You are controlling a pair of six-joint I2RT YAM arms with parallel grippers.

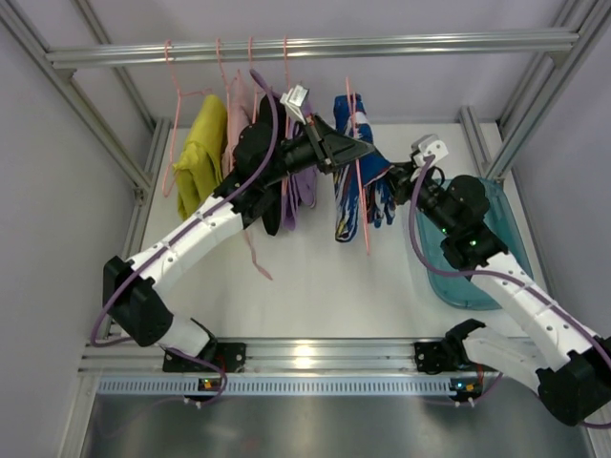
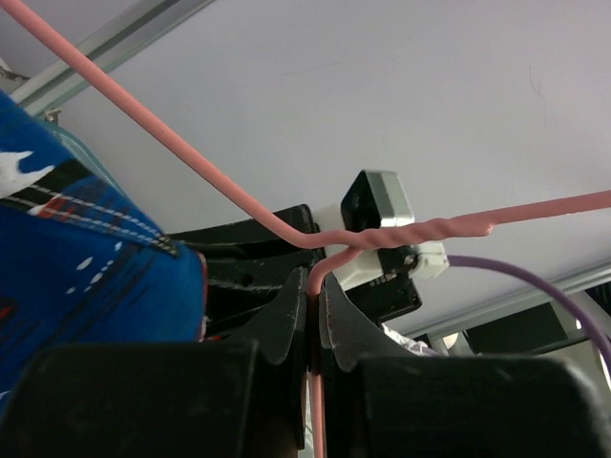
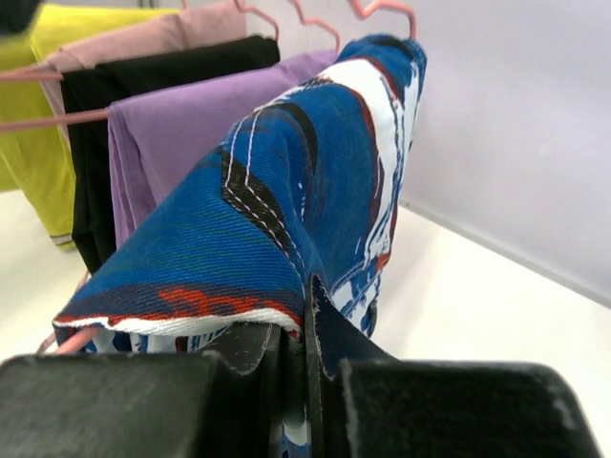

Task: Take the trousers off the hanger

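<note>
Blue patterned trousers (image 1: 346, 208) hang folded over a pink wire hanger (image 1: 362, 196), held out in front of the rail. My left gripper (image 1: 367, 149) is shut on the hanger's neck; in the left wrist view the pink wire (image 2: 200, 170) runs down between the closed fingers of the left gripper (image 2: 313, 298), with the trousers (image 2: 76, 277) at the left. My right gripper (image 1: 397, 177) reaches in from the right. In the right wrist view the right gripper (image 3: 304, 320) is shut on the lower fold of the trousers (image 3: 286, 162).
Yellow (image 1: 199, 153), pink (image 1: 236, 119), black (image 1: 270, 212) and purple (image 1: 304, 186) garments hang on pink hangers from the aluminium rail (image 1: 315, 46). A teal bin (image 1: 474, 286) sits on the table at the right, under the right arm. Frame posts stand at both sides.
</note>
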